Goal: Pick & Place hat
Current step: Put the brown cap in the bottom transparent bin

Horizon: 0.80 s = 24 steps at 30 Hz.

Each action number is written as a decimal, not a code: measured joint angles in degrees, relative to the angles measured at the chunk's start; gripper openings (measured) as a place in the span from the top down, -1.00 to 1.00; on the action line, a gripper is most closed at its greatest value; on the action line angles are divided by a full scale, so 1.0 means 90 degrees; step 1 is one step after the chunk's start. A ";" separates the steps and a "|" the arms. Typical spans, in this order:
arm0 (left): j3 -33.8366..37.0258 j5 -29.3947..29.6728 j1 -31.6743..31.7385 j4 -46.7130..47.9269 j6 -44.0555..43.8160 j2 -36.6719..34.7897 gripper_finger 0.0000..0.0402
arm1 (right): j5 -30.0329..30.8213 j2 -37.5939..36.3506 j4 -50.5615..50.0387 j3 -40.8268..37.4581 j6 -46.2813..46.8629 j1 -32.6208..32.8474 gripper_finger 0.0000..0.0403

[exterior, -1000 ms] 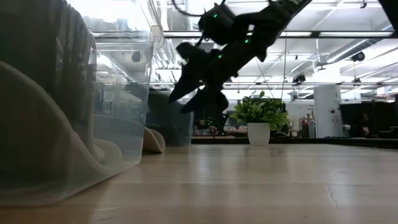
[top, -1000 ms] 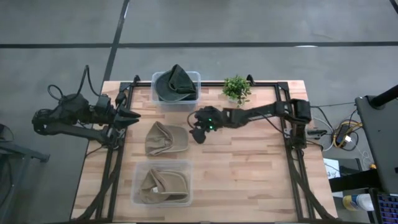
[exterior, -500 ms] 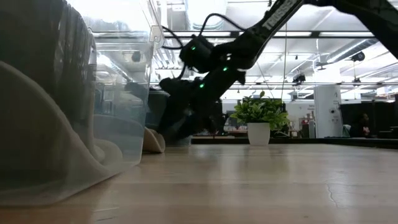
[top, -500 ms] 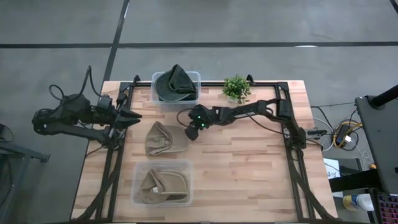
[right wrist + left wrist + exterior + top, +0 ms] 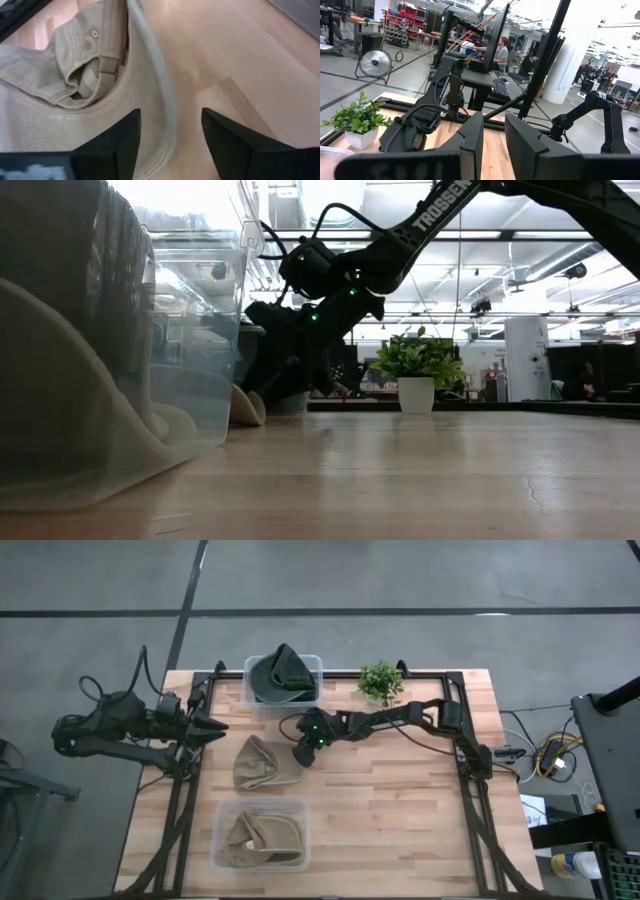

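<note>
A tan hat point(image 5: 262, 762) lies flat on the table between two clear bins. Its brim point(image 5: 150, 100) and back strap point(image 5: 102, 65) fill the left half of the right wrist view. My right gripper point(image 5: 305, 753) is open and low at the hat's right edge. Its fingers stand on either side of the brim's rim point(image 5: 167, 107), and I see no touch. In the low view my right gripper point(image 5: 268, 385) slants down just above the brim point(image 5: 246, 406). My left gripper point(image 5: 210, 727) waits open at the table's left edge, off the hat.
The far bin point(image 5: 285, 680) holds a dark green hat and the near bin point(image 5: 262, 835) holds another tan hat. A small potted plant point(image 5: 380, 682) stands at the far edge. Bare wood lies to the right of the hat.
My right gripper has moved toward the table's left and come down from above the table's middle to the tan hat's right edge. The hat has stayed where it was.
</note>
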State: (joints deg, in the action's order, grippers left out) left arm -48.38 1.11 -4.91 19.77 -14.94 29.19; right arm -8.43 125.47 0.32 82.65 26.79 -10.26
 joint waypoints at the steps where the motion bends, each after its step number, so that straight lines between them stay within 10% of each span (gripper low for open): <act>1: 0.0000 0.0001 0.0002 0.0000 -0.0001 0.0003 0.63 | -0.0034 0.0009 0.0011 0.0000 -0.0002 0.0007 0.04; 10: 0.0000 0.0001 0.0002 0.0000 -0.0002 0.0010 0.63 | -0.0101 0.0019 0.0024 -0.0037 -0.0053 0.0064 0.87; 24: 0.0000 0.0001 0.0001 0.0008 -0.0024 0.0012 0.63 | 0.0263 -0.0752 -0.0922 0.0466 -0.0435 0.0136 0.95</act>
State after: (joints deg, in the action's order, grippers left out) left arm -48.38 1.13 -4.89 19.84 -15.16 29.30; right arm -6.06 118.70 -7.98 86.85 22.88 -9.04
